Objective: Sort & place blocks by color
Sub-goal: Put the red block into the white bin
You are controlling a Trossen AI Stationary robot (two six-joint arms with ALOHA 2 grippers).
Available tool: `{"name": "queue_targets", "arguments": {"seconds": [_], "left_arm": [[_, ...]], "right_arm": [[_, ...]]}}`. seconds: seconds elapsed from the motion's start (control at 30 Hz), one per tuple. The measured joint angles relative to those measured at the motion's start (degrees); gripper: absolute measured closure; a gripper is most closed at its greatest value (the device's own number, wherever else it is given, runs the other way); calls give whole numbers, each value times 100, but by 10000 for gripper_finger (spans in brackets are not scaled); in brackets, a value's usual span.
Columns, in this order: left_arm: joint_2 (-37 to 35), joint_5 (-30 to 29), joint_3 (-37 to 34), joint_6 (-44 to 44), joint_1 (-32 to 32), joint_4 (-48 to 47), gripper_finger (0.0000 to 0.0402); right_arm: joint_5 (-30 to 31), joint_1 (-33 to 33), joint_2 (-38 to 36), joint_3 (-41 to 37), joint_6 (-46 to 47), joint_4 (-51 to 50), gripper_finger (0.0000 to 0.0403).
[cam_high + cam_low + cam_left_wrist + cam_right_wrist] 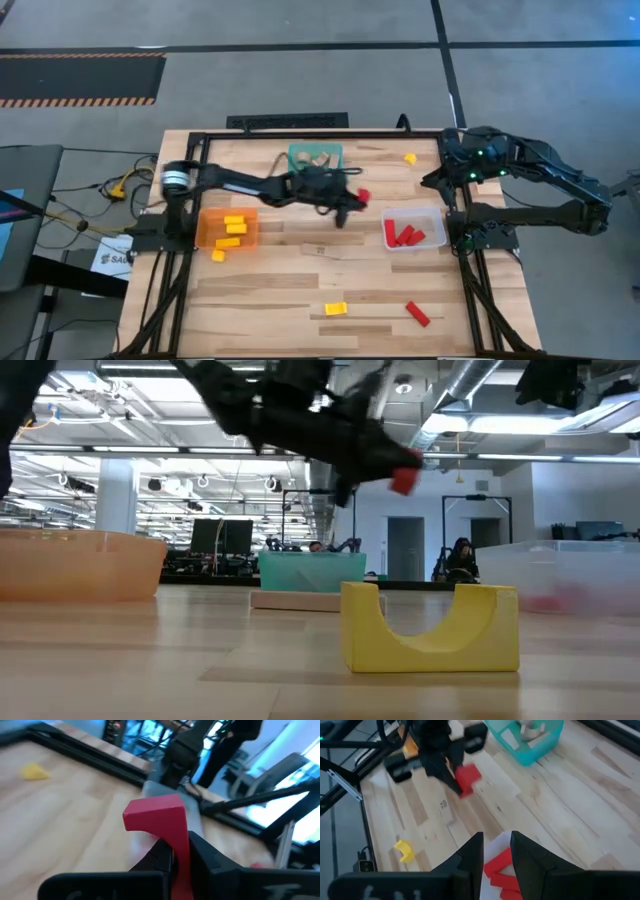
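Gripping a red block [363, 196] between its closed fingers, the left gripper [352, 203] hung above the worktop [300, 290], held clear of the wood in the low view, between the teal bin [316, 158] and the clear bin [414, 230]. Its wrist view showed the block [160, 820] pinched upright by its lower end. Just beyond it, the clear bin held several red blocks [404, 236]. On the other side of the left gripper, the orange bin [227, 228] held yellow blocks [233, 227], with one more yellow block [218, 256] lying on the wood just outside its near corner. The teal bin, just behind the left arm, held tan wooden pieces [315, 158]. A tan bar [320, 250] lay flat on the worktop a little nearer the front edge than the gripper. Farther toward that edge lay a yellow arch [336, 309] and a loose red bar [417, 313]. A small yellow wedge [410, 158] sat near the far edge, beside the teal bin. The right gripper [497, 851] waited high over the clear bin, fingers parted with nothing between them.
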Motion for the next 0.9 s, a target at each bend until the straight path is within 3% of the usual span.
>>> {"name": "queue_targets", "arguments": {"seconds": [0.33,0.47,0.63,0.77,0.9], "left_arm": [[2512,1101,3553,-262,-351,-631,395],[3091,1165,4656,-153,-439,-1284,395],[3442,952,5263,-101,-455,-1719,387],[3445,582,5300,-40,-457,-1773,360],[3444,606,5301,45,-457,-1713,335]], "right_arm": [[0,0,-7,0,-196,-359,285],[1,0,-7,0,-408,-370,285],[0,0,-7,0,-638,-372,285],[0,0,-7,0,-762,-372,285],[0,0,-7,0,-865,-374,285]]}}
